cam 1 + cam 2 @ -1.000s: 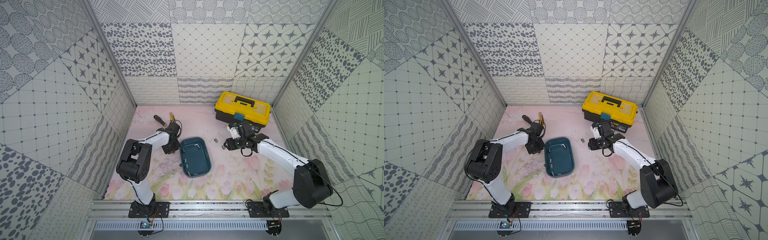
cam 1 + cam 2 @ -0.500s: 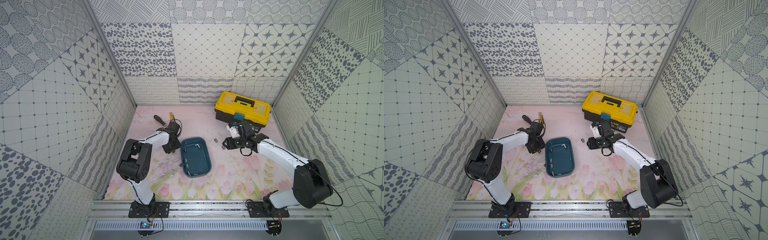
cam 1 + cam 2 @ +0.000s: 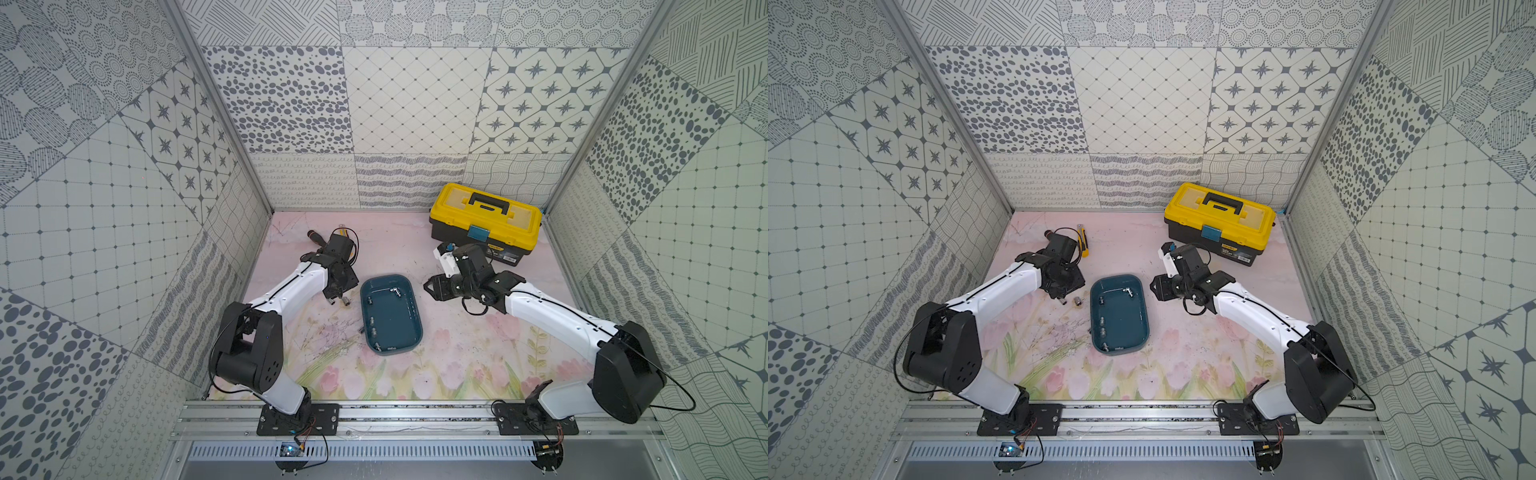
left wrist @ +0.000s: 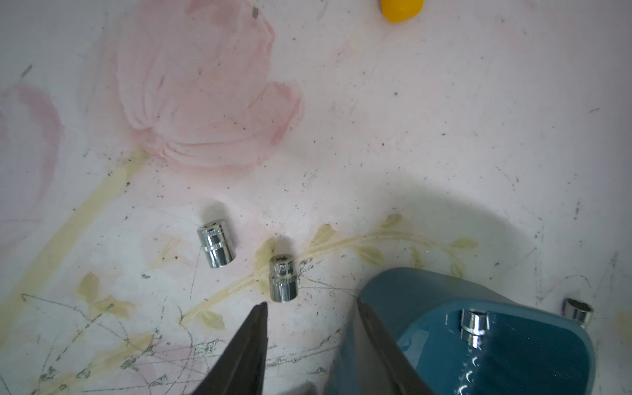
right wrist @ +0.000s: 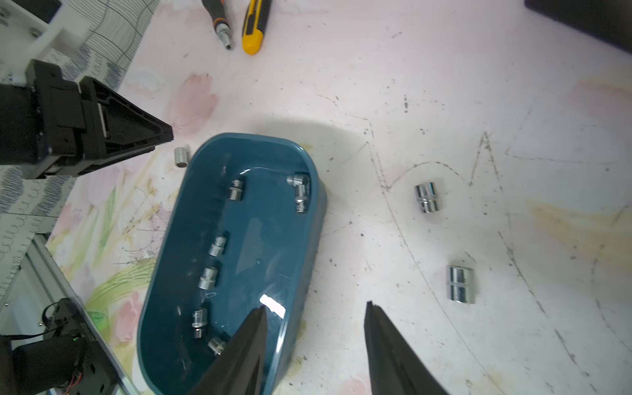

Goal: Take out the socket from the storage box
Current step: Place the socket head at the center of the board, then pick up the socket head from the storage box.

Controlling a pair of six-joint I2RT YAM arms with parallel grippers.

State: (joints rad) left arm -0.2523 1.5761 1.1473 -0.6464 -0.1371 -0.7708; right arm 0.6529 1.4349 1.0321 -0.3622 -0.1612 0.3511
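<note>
The storage box point(image 3: 390, 318), a shallow teal tub, lies mid-table between my arms in both top views. Several chrome sockets point(image 5: 208, 277) lie inside it, most along one long wall. Two sockets point(image 4: 282, 278) rest on the mat just beyond my left gripper point(image 4: 311, 302), which is open and empty beside the tub's corner point(image 4: 496, 342). My right gripper point(image 5: 316, 305) is open and empty too, one finger over the tub's rim point(image 5: 307, 239) and the other over the mat. Two more sockets point(image 5: 425, 197) lie on the mat on that side.
A yellow-lidded black toolbox point(image 3: 486, 218) stands at the back right, close behind my right wrist. A screwdriver point(image 5: 219, 20) and a yellow utility knife point(image 5: 254, 24) lie at the back left. One more socket point(image 4: 578, 309) sits on the mat against the tub's outer wall.
The jaws of both grippers stand wider apart than a second ago. Both arms have clearly shifted, and the tub has not moved.
</note>
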